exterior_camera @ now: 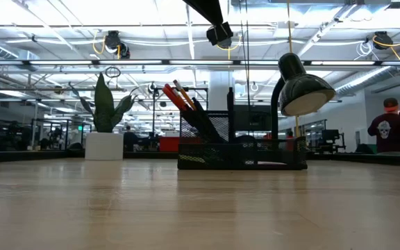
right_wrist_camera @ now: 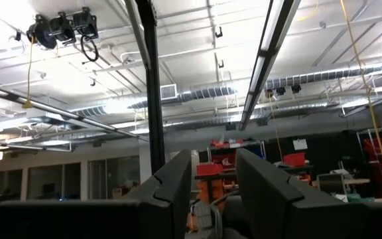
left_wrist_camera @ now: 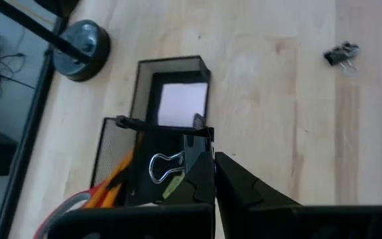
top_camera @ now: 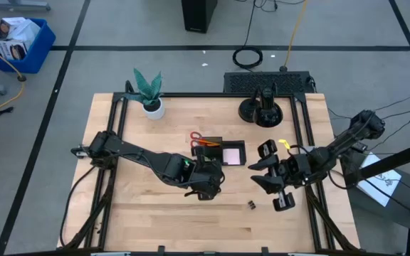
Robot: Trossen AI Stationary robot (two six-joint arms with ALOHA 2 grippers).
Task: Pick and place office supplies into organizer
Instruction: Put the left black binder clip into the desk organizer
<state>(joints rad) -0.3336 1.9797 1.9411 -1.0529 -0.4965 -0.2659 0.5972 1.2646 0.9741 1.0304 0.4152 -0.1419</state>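
- Looking straight down, the high view has the left gripper [top_camera: 208, 186] just in front of the organizer [top_camera: 223, 152], which sits mid-table with the scissors [top_camera: 199, 138] poking out of its far-left end. The right gripper [top_camera: 270, 174] hangs to the organizer's right, tipped on its side, apparently waiting. One loose clip [top_camera: 251, 205] lies on the table [top_camera: 134, 220] between the two arms; a yellow piece [top_camera: 284, 144] shows just beyond the right gripper. The plant [top_camera: 149, 92] stands at the far left corner, well clear.
- At table height, the low view shows the organizer [exterior_camera: 242, 154] as a mesh tray with scissors [exterior_camera: 174, 98] and pencils [exterior_camera: 184, 92] leaning upright in its taller cup, judged a sensible way to store long items. Neither gripper can be picked out here; the tray covers part of a lamp.
- Over the left wrist, the left gripper [left_wrist_camera: 214, 174] has its fingers pressed together on a binder clip [left_wrist_camera: 168, 164], held over the organizer's [left_wrist_camera: 171, 66] near edge, probably for a drop inside. The pink pad [left_wrist_camera: 183, 104] already lies in one compartment. Another clip [left_wrist_camera: 341, 54] lies apart on the wood.
- From the right wrist, the right gripper [right_wrist_camera: 212, 176] points at the ceiling, fingers parted; something pale sits low between them, too unclear to name or call held.
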